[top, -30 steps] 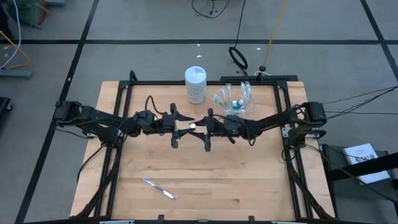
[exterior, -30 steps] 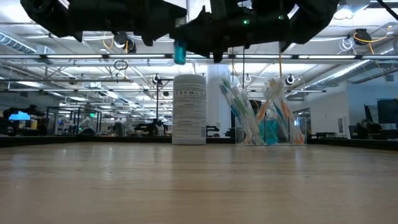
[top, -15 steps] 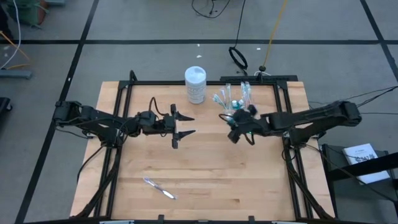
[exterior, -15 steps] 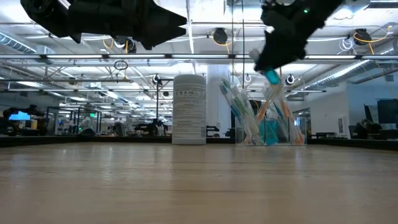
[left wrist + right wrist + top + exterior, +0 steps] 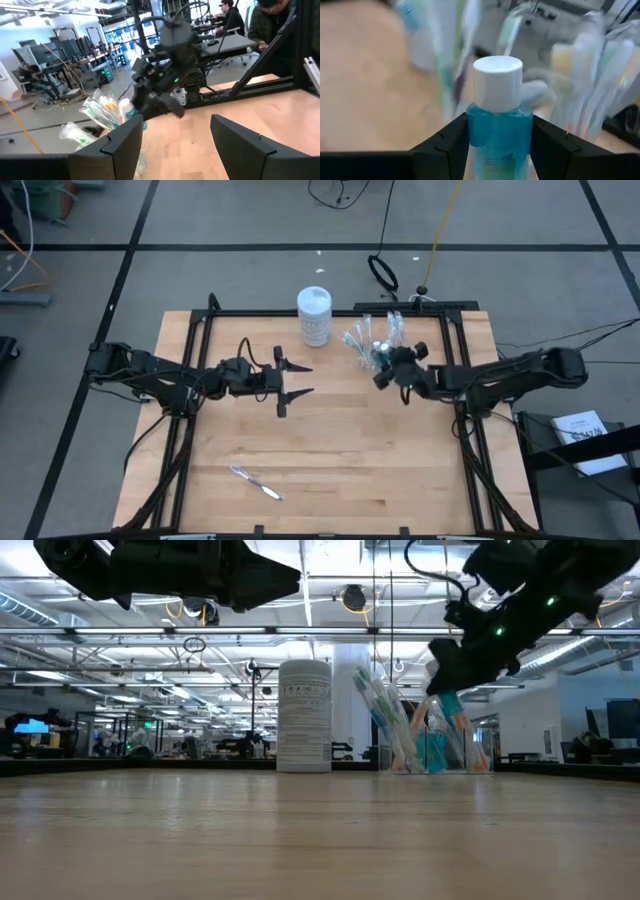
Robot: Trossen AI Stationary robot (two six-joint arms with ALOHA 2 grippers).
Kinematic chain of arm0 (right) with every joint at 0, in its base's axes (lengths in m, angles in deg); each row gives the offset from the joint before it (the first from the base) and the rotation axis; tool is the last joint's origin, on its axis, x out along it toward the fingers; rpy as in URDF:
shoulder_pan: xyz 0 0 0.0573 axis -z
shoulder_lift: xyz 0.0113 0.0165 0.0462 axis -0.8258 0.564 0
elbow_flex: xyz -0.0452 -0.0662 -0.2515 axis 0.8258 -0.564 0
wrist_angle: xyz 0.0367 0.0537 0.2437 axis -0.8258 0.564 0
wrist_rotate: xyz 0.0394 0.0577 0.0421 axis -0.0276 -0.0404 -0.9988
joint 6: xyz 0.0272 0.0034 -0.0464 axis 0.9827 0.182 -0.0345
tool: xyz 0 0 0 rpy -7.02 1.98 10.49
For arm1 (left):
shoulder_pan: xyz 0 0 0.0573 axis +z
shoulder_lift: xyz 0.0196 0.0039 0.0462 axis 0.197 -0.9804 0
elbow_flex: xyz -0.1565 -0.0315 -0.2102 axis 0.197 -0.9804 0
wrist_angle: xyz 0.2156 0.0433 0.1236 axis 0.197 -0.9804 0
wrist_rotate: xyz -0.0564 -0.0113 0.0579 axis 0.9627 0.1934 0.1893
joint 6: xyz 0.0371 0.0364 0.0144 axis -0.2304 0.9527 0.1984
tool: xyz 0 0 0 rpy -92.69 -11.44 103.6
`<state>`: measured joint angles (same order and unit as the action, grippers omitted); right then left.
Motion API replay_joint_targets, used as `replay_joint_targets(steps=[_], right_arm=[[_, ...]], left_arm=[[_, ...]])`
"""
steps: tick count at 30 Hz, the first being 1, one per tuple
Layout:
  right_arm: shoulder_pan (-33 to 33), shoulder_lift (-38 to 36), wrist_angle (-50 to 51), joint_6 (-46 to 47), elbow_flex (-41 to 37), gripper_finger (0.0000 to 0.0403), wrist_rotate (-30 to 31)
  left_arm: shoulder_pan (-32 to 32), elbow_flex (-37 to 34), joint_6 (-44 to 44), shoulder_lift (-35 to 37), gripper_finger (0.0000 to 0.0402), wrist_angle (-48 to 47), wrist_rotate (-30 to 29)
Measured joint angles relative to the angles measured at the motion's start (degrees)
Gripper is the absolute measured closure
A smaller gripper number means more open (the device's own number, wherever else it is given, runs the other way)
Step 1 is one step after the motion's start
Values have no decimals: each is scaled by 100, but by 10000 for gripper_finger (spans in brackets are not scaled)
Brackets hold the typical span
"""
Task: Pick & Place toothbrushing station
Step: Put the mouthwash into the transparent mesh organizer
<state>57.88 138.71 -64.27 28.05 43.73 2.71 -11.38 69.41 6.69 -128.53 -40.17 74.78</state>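
Note:
My right gripper [image 5: 383,370] is shut on a small blue mouthwash bottle with a white cap [image 5: 498,82]. It hovers just at the near side of the toothbrushing station [image 5: 377,337]. The station is a clear holder [image 5: 436,752] at the table's far right, packed with slim toothbrushes and blue bottles. The bottle also shows teal in the low view [image 5: 447,703]. My left gripper [image 5: 297,381] is open and empty, raised over the table's middle. One loose toothbrush [image 5: 257,482] lies flat on the table near the front edge. My right gripper pinches the bottle's blue body [image 5: 499,131] between its two fingers [image 5: 445,146], just below the white cap. The cap end sticks out past the fingertips toward the station's brushes. The bottle is lifted clear of the table.
A white lidded canister [image 5: 314,315] stands at the far edge, left of the station; it also shows in the low view [image 5: 304,715]. A black frame [image 5: 330,313] runs round the table. People sit in the room beyond [image 5: 270,20]. Bare wood lies at the front right [image 5: 380,470].
My right gripper has carried the blue bottle from the table's middle, close by my left gripper, toward the right and far edge up to the station, and has come lower. The bottle has stayed in its hold.

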Motion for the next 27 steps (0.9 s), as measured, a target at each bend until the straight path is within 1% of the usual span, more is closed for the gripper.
replay_joint_targets(steps=[1, 4, 5, 8, 10, 14, 16, 23, 27], right_arm=[[156, 25, -486, -222, -146, 236, -53], [588, 45, -1773, -776, -522, 236, -529], [713, 50, -2120, -926, -615, 236, -697], [1058, 48, -2815, -1272, -876, 236, -896], [1225, 49, -3039, -1306, -1007, 236, -947], [1433, 50, -3084, -1069, -1246, 236, -1495], [1470, 50, -3130, -1031, -1325, 236, -1645], [1469, 92, -3788, -1006, -1376, 236, -1660], [1469, 388, -3745, -889, -1378, 236, -1637]], left_arm=[[0, 0, 37, 0, 160, 9, -21], [-2, 0, 133, 0, 160, 13, -144], [-2, 0, 136, 0, 160, 12, -199], [11, 0, 147, 0, 160, 12, -300], [11, 0, 147, 0, 160, 10, -303], [23, 0, 147, 0, 160, 10, -299], [39, 0, 146, 0, 160, 10, -301], [42, 0, 144, 0, 160, 10, -302], [42, 0, 168, 0, 160, 10, -300]])
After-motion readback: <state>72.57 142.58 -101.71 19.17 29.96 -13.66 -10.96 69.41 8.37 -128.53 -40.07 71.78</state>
